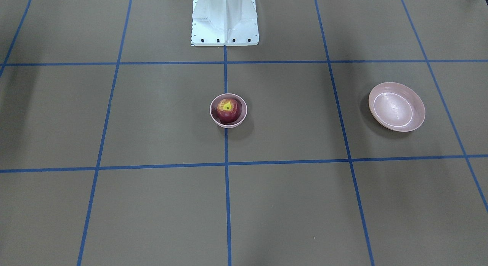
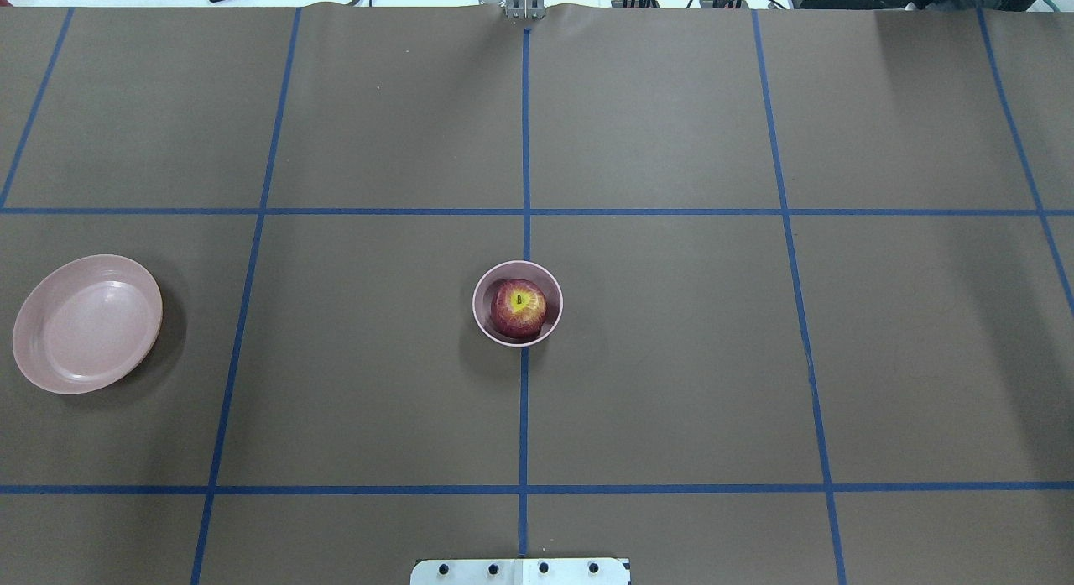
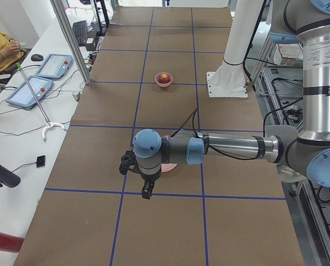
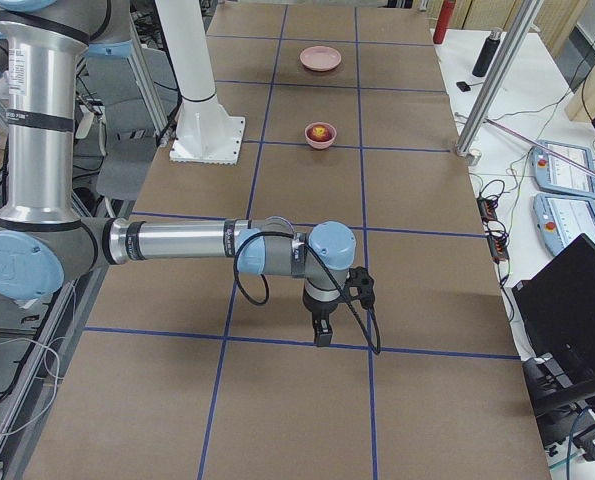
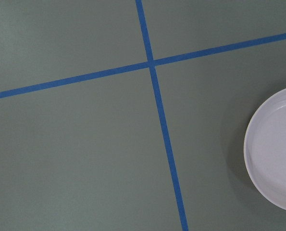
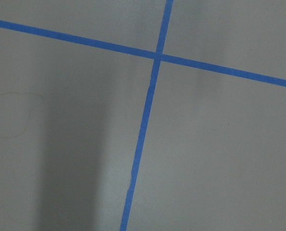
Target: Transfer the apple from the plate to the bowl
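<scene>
Two claws are present. The left claw (image 3: pixel 146 193) and the right claw (image 4: pixel 322 338) each hang above the counter (image 2: pixel 671 358), pointing down; whether either is open or closed cannot be told. One plate (image 2: pixel 88 325) lies near the left claw. One bowl (image 2: pixel 481 318) stands at counter centre and contains one apple (image 2: pixel 518 307), stem axis vertical, dimple upward, well apart from both claws.

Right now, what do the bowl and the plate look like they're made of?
Bowl: likely pale pink plastic or melamine, with a thin even rim and a dull finish.
Plate: same look, with soft smeared highlights. Glazed ceramic can't be ruled out.
</scene>
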Available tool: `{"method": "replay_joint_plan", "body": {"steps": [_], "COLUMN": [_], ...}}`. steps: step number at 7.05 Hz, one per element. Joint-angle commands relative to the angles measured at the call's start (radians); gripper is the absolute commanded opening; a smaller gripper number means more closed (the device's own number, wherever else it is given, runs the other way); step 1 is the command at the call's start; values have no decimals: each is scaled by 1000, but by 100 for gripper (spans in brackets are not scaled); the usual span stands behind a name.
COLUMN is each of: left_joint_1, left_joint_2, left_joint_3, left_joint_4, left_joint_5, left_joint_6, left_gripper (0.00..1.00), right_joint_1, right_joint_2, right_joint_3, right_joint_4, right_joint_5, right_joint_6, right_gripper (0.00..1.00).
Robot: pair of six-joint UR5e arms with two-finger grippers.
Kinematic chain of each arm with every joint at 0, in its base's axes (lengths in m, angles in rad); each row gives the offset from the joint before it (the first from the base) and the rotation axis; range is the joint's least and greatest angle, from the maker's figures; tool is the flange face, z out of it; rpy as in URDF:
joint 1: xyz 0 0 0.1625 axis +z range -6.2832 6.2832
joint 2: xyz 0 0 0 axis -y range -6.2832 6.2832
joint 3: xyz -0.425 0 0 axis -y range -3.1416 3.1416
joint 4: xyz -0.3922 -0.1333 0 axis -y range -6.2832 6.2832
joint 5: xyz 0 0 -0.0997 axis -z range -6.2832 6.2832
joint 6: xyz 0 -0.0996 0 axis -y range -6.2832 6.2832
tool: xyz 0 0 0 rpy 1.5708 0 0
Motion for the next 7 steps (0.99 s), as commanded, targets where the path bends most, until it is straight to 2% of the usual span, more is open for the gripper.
{"method": "replay_joint_plan", "body": {"steps": [1, 4, 7], "left_joint_1": [0, -2, 0], "left_joint_2": [7, 10, 10], "left_joint_3": [4, 1, 4], "left_joint_4": [0, 0, 0], "left_joint_5": [0, 0, 0], "left_joint_6": [0, 0, 0], "left_gripper": [98, 98, 98], "right_joint_1": [1, 1, 1], "right_joint_2": [-2, 2, 3], "right_joint_3": [0, 7, 12], "right_joint_4": [0, 2, 2], "right_joint_5": [0, 1, 1], "right_joint_6": [0, 89, 97], "right_gripper": [100, 100, 100]}}
